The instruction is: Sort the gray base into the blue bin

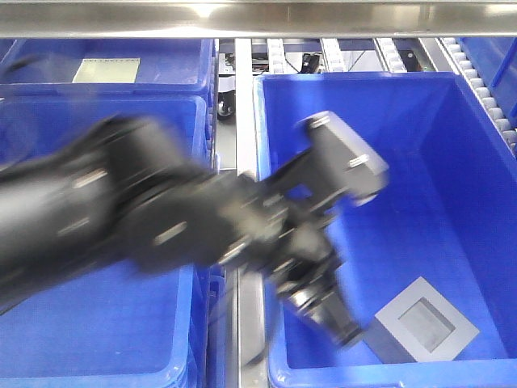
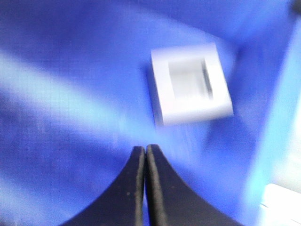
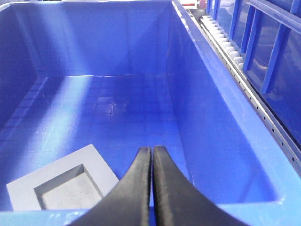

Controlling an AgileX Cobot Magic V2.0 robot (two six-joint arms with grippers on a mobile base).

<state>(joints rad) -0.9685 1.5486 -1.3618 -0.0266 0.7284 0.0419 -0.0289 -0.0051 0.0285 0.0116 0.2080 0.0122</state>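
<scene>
Broadly, the blue bin [image 1: 452, 145] filled the right half of the front-facing view, a deep crate with a thick rim, and a neighbouring blue crate [image 1: 97, 323] sat to its left across a metal rail [image 1: 245, 121]. A further blue crate [image 1: 161, 61] behind it held a pale flat sheet [image 1: 106, 69]. A roller track [image 3: 225, 44] ran along the bin's outer side in the right wrist view.

The left arm [image 1: 145, 210], motion-blurred, reached over the rail into the bin. Its end effector [image 1: 335, 319] hung high above the floor, well above the gray base [image 1: 424, 330]. That view was too smeared to tell how its fingers stood; the left wrist view settled it, showing the left end effector [image 2: 145, 153] with both fingers pressed together and nothing between them.

The gray base [image 2: 190, 84] lay on the bin floor near the front wall, recessed opening facing up. The right wrist view alone showed the right end effector [image 3: 151, 153], fingers likewise pressed together on nothing, poised at the near rim with the gray base [image 3: 63, 186] below and to one side of it.

Most of the bin floor [image 3: 117, 108] behind the block lay open, up to the far wall. The block itself sat close to the near wall, with little room on that side.
</scene>
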